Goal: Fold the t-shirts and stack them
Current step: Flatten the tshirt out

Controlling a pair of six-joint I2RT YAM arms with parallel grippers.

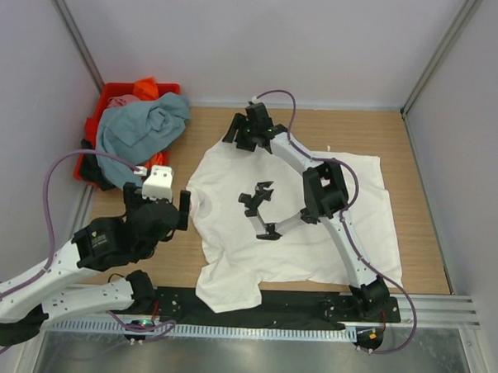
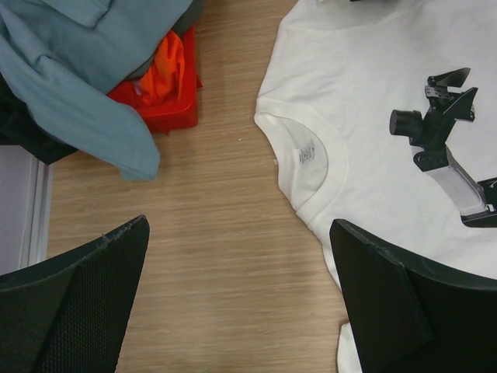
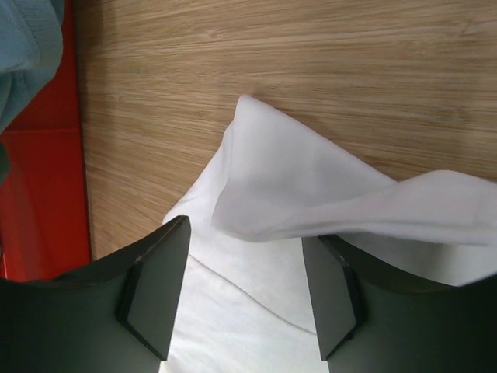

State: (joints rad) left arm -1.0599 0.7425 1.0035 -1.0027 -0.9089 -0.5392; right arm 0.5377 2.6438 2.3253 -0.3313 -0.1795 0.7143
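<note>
1. From where I stand, the right gripper (image 3: 247,233) is the one at work. Its arm is stretched over the white t-shirt (image 1: 229,256) to the far sleeve (image 3: 295,186), which lies directly between its fingers and pokes out just ahead of them onto the bare table (image 3: 311,62).
2. The sleeve is rumpled and humped up a little, its tip aimed away from the gripper. The rest of the shirt trails back under the wrist toward that arm's base.
3. The shirt lies print up with its long axis crosswise to both arms: collar (image 2: 307,155) toward the left gripper (image 2: 239,225), hem off on the right arm's side.
4. The right gripper's jaws stand partway spread, one on each side of the sleeve. I'd say they straddle the cloth without pinching it yet; nothing looks clamped.
5. The left gripper is spread wide and holds nothing. It hovers over bare wood, with the collar just ahead and to its right, not touching.
6. Ahead and to its left sits the red crate (image 1: 121,88), the grey-blue shirt (image 1: 140,128) spilling over its side and an orange shirt (image 1: 146,89) tucked in beyond.
7. My guess is that the next move is a pinch on that sleeve to fold it in over the print, and the right arm is plainly the nearer one.
</note>
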